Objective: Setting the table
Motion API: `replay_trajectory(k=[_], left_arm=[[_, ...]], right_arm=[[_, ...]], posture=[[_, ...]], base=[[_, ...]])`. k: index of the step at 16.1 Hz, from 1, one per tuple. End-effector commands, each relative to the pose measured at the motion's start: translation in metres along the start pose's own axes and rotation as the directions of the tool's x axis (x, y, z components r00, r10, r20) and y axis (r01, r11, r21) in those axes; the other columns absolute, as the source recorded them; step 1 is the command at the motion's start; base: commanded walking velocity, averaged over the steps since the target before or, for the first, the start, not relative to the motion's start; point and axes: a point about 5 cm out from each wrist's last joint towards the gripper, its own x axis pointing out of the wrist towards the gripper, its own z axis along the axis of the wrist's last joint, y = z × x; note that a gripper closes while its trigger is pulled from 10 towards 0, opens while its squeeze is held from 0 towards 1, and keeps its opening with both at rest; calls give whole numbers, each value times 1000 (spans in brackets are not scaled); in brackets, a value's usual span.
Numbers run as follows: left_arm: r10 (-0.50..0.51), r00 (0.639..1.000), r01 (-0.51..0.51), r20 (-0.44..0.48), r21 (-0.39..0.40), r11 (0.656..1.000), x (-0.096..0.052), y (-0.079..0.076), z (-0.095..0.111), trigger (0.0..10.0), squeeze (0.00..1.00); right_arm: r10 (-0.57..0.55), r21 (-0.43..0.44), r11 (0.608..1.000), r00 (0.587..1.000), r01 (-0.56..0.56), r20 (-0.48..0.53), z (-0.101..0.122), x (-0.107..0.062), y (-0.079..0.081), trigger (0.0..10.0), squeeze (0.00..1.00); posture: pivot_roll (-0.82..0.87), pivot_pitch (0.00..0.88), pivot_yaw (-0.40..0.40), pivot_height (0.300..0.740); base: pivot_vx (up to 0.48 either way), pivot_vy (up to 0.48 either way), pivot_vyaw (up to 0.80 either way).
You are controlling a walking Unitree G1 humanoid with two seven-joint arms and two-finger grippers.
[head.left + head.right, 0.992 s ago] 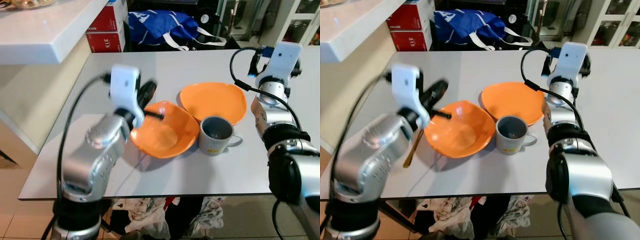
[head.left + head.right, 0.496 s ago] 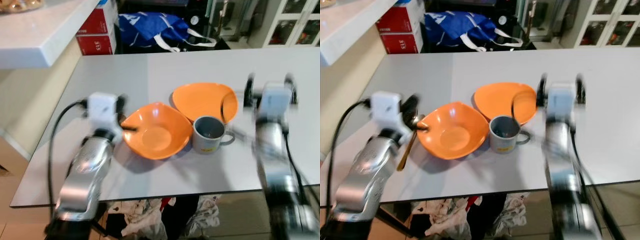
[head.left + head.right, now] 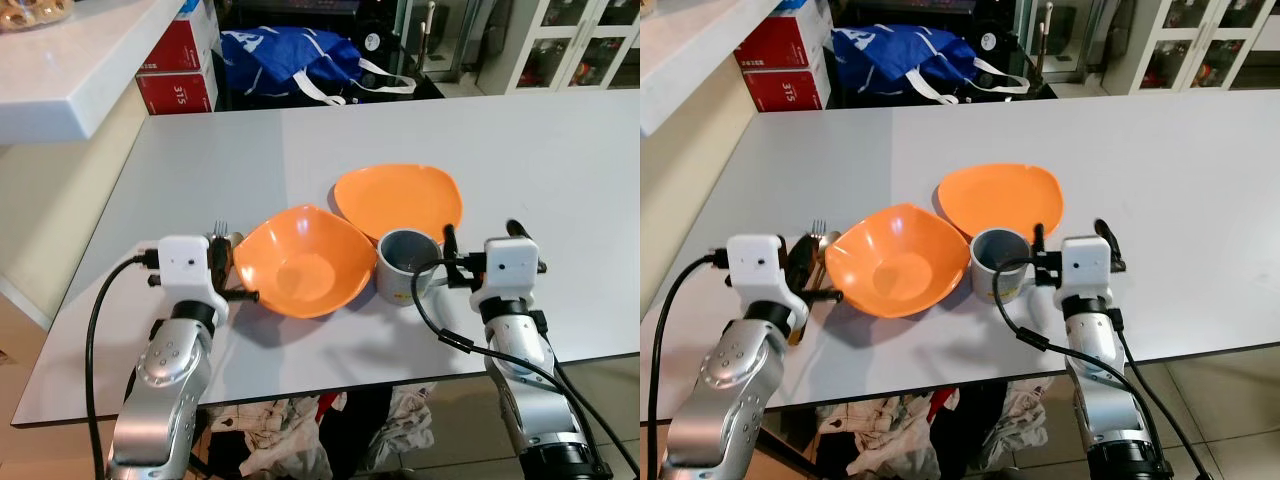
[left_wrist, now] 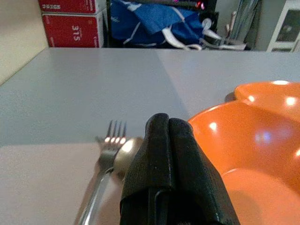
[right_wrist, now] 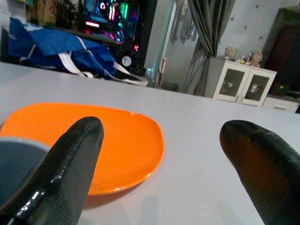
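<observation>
An orange bowl (image 3: 297, 272) sits upright on the grey table (image 3: 520, 140), with an orange plate (image 3: 398, 200) just behind it and a grey mug (image 3: 405, 264) at its right. A fork (image 4: 110, 143) and a spoon (image 4: 126, 152) lie left of the bowl. My left gripper (image 3: 220, 252) hovers low over the cutlery beside the bowl's rim, its fingers (image 4: 166, 140) shut with nothing between them. My right gripper (image 3: 482, 236) stands open just right of the mug, with the plate (image 5: 108, 136) ahead of its fingers (image 5: 70, 154).
A blue bag (image 3: 290, 55) and red boxes (image 3: 175, 85) stand beyond the table's far edge. A white counter (image 3: 70, 70) juts in at the left. Glass-door cabinets (image 3: 580, 40) are at the back right. Crumpled clothes (image 3: 290, 440) lie under the near edge.
Both arms have drawn back toward the near table edge. The left gripper has come down beside the bowl's rim, and the bowl still rests flat. The right gripper dropped from beyond the plate to beside the mug.
</observation>
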Motion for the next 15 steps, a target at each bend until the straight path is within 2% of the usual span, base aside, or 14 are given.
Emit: replay_trajectory(k=[1, 5, 7, 10, 12, 15], left_arm=[[-6, 1000, 6, 13, -5, 1000, 1, -2, 6, 10000, 0], [-10, 1000, 10, 17, -8, 1000, 3, -5, 10, 10000, 0], [-12, 1000, 13, 17, -22, 1000, 3, -7, 11, 10000, 0], [-22, 1000, 22, 19, -26, 999, 3, -9, 12, 10000, 0], [-29, 999, 29, 17, -30, 999, 3, -10, 12, 10000, 0], [-56, 998, 57, 16, -40, 998, 5, -13, 13, 10000, 0]], right_arm=[[17, 9, 1000, 1000, -17, 1, 2, 3, 3, 10000, 0], [49, 36, 998, 999, -48, -22, -1, 11, 8, 10000, 0], [71, 56, 996, 996, -68, -56, -5, 14, 14, 10000, 0], [79, 51, 996, 995, -76, -53, -4, 17, 16, 10000, 0], [78, 48, 996, 995, -75, -57, -4, 18, 16, 10000, 0], [75, 55, 996, 995, -71, -61, -4, 19, 16, 10000, 0]], posture=[[-72, 0, 50, 736], [-66, 0, 51, 736], [-55, 0, 47, 736], [-53, 0, 42, 736], [-54, 0, 40, 736], [-59, 0, 42, 736]], base=[[0, 0, 0], [0, 0, 0], [-120, 422, 0], [-240, 419, 0], [-240, 420, 800], [0, 425, 0]])
